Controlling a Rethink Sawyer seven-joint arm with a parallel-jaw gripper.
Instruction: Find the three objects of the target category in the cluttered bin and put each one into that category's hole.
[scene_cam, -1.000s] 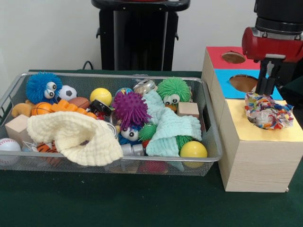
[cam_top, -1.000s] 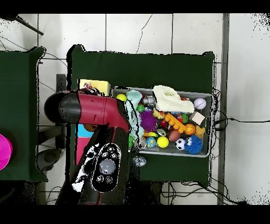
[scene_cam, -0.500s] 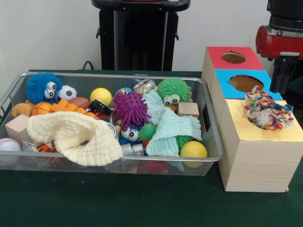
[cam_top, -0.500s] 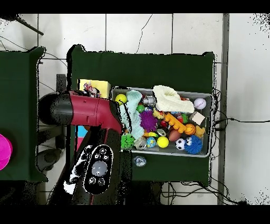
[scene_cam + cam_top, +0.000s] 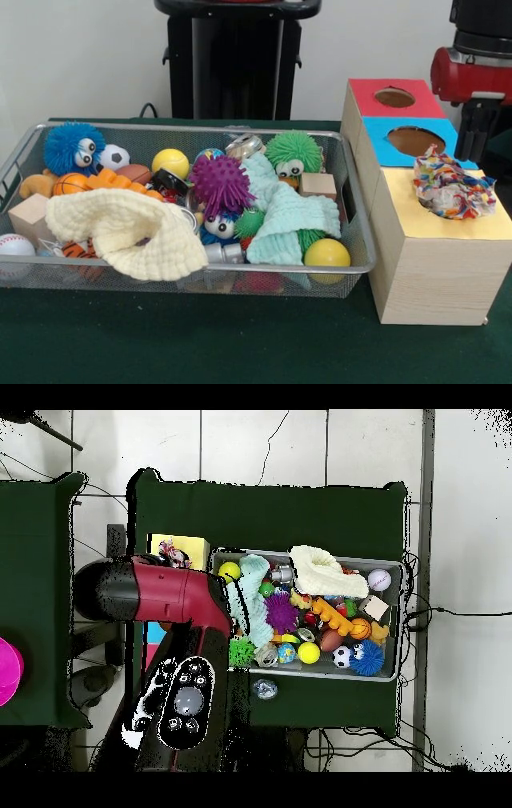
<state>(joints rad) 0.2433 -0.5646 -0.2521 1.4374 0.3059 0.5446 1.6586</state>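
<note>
Your gripper hangs above the wooden box, over the outer edge of its yellow section. Only dark fingers show below the red arm; you cannot tell whether they are spread or pressed together. They are not touching the multicoloured rope toy. That toy sits bunched on the yellow section at the box's near end, covering whatever opening is there. The blue hole and the red hole are both uncovered.

The wire basket stands beside the box on the green tabletop, touching or nearly touching it. Inside it: cream cloth at the near left, mint cloth toward the right, purple spiky ball in the middle, blue fuzzy ball at the far left corner, green fuzzy ball at the far right, yellow ball at the near right corner.

In the overhead view the arm covers most of the box.
</note>
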